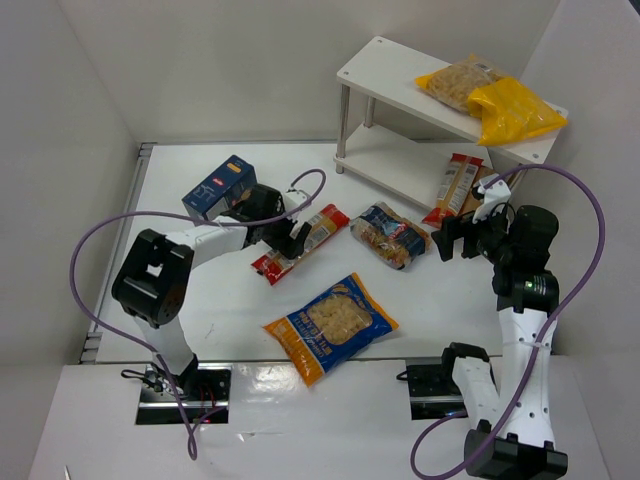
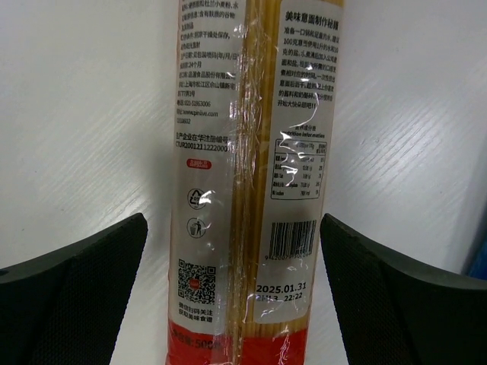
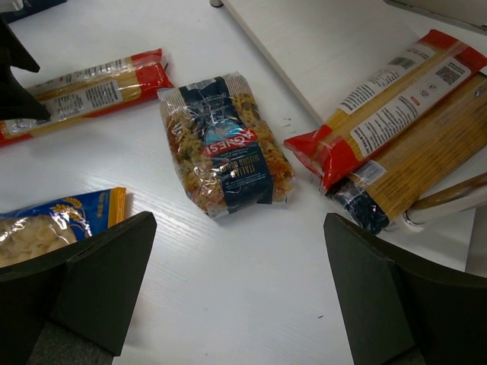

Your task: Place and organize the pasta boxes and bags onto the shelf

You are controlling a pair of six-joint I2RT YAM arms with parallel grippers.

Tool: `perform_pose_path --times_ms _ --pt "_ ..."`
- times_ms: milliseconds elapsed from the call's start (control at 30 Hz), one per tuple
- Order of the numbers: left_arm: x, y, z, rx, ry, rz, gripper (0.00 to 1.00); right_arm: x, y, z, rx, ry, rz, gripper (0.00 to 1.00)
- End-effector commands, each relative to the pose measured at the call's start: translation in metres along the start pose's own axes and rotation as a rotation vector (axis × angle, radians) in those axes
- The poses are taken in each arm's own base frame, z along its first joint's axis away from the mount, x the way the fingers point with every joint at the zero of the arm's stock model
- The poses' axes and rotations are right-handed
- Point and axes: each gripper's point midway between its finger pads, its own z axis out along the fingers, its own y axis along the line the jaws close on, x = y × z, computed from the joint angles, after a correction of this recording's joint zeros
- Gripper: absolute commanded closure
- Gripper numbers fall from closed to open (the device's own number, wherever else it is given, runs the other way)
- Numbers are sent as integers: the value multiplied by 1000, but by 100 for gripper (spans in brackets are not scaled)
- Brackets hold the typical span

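while my left gripper [image 1: 290,238] hangs spread wide astride the spaghetti bag [image 1: 325,228] on the table [image 1: 230,300], my right gripper [image 1: 452,240] sits released too, blue-labelled bag [image 1: 392,235] at its nine o'clock, shelf [image 1: 385,70] at twelve.

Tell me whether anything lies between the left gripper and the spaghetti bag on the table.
Nothing visible does. The open left gripper straddles the spaghetti bag, with only bare table showing between its fingers and the bag.
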Motion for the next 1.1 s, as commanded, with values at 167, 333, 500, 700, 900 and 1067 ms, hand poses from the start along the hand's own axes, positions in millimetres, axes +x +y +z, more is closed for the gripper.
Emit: perform_pose_path --times_ms 167,333,500,700,900,1067 --pt "-4 -8 7 2 31 53 0 -1 1 0 -8 -8 2 0" --pt "-1 -12 10 14 51 87 0 0 0 2 -10 0 7 0" --pt "8 -12 17 4 98 85 0 0 0 2 -10 0 7 0" --pt "8 -4 23 -28 117 84 0 0 1 2 -19 -3 -2 0" --pt "17 -2 28 -31 163 86 0 0 1 2 -19 -3 -2 0" --pt "17 -1 32 -28 173 94 24 0 1 2 -19 -3 -2 0"
